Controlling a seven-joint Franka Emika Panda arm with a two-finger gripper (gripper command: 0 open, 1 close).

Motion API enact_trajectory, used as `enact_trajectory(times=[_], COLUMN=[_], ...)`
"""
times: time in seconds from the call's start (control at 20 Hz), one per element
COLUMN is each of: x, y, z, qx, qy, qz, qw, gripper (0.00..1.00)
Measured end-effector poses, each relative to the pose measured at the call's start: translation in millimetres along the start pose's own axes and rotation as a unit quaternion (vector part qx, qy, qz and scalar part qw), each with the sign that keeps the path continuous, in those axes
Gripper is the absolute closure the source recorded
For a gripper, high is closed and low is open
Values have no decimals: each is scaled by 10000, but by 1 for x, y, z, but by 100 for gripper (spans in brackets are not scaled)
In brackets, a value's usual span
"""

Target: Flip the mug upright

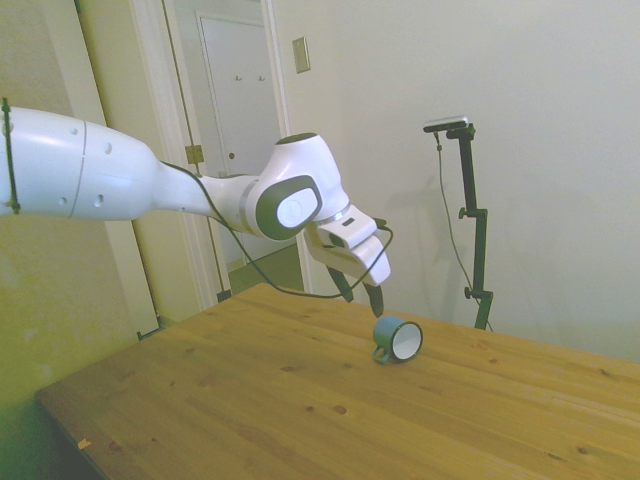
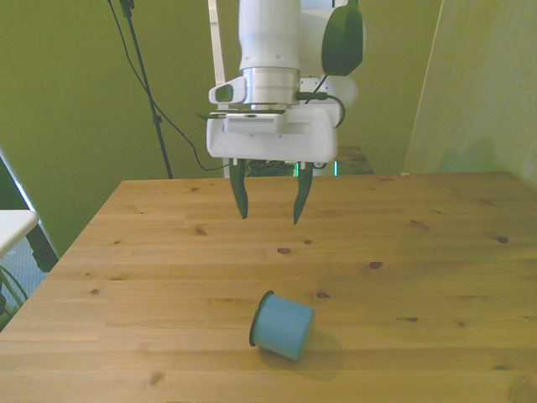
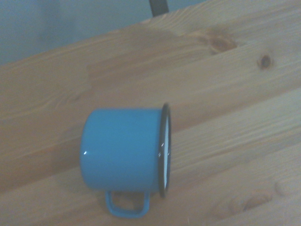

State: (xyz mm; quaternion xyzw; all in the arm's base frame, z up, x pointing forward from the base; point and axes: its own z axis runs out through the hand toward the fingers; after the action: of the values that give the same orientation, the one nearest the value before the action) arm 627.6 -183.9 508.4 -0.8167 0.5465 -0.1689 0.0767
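The small blue mug point(image 2: 282, 326) lies on its side on the wooden table point(image 2: 419, 252). Its white inside and dark rim face right in the side view, where the mug point(image 1: 397, 339) rests with its loop handle against the wood. The wrist view shows the mug point(image 3: 124, 153) from above, handle point(image 3: 126, 205) flat on the table. My gripper point(image 2: 268, 210) hangs open in the air above the table, behind the mug in the front view and clear of it. Seen from the side, the gripper point(image 1: 361, 295) is just up and left of the mug, its fingers empty.
Bare wood planks surround the mug on all sides. A black cable point(image 1: 240, 250) loops under the arm's wrist. A door point(image 1: 235, 110) and wall stand behind the table.
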Motion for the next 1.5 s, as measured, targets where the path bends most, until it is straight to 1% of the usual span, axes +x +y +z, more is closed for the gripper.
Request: enact_trajectory(times=[0.1,0.15,0.3,0.4,0.55,0.7,0.95,1.05,1.2,1.5], x=[18,31,39,54,70,74,80,83,82,78], y=[-4,-14,-19,-20,-22,-27,-25,-26,-29,-30], z=[12,35,36,50,70,80,99,111,112,125], qx=[71,33,103,149,196,278,408,339,361,573], qy=[-44,-32,-56,-162,-425,-767,-1374,-1477,-1479,-1767], qz=[135,168,258,405,453,393,301,277,258,248], qw=[9999,9998,9996,9989,9979,9959,9892,9881,9880,9823], gripper=[0,0,0,0,0,0,0,0,0,0])
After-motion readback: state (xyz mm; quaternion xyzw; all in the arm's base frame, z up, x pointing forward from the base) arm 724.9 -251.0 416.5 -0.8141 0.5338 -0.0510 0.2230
